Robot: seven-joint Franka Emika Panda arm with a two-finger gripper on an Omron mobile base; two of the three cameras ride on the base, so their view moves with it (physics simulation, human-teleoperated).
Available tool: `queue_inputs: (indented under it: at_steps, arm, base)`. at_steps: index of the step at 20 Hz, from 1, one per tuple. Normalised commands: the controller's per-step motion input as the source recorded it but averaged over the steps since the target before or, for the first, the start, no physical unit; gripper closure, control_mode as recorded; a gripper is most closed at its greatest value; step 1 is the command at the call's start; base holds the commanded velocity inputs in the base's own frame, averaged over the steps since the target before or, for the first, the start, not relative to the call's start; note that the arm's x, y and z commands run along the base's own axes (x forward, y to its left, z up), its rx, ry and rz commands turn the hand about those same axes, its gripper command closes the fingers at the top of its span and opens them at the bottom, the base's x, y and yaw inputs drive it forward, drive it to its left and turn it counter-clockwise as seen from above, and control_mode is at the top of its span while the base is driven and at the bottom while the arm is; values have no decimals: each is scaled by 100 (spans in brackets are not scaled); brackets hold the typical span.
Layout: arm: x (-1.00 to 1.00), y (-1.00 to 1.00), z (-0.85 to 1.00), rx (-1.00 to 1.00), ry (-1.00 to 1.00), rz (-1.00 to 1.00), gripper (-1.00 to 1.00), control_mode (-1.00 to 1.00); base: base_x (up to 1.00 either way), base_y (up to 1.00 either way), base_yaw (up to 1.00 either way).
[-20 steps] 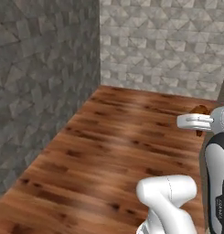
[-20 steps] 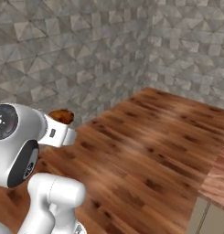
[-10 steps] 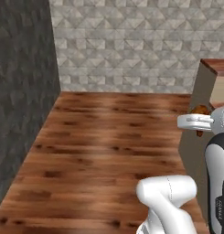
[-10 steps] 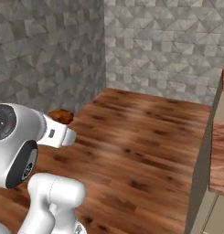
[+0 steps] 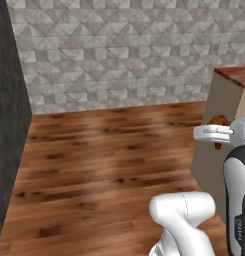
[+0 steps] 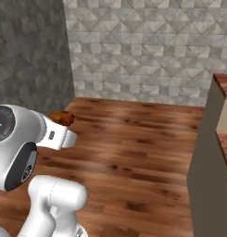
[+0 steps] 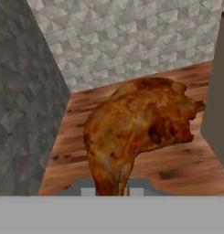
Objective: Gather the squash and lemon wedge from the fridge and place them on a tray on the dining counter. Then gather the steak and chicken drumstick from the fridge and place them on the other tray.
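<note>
While the gripper (image 7: 111, 191) stays clamped on the chicken drumstick (image 7: 138, 128) (held aloft), wood floor (image 5: 104, 160) lies open ahead, the dining counter (image 6: 222, 125) edging the right, stone walls (image 6: 147, 46) behind.

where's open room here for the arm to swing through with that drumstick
Open: the wood-grain floor between the dark grey wall and the beige counter base, back to the pale tiled wall. Tight: beside that base, well clear of where the gripper holds the browned chicken drumstick.

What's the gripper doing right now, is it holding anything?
Gripper: closed on the chicken drumstick, held up above the wood floor.
</note>
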Motion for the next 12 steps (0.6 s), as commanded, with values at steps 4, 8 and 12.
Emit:
queue_inputs:
  at_steps: [4, 8, 12]
  arm:
    - [0, 0, 0, 0, 0, 0, 100, 100]
    - [0, 0, 0, 0, 0, 0, 100, 100]
    - [0, 0, 0, 0, 0, 0, 100, 100]
  base:
    - [91, 55, -41]
    - [89, 46, -41]
    - [87, 48, -41]
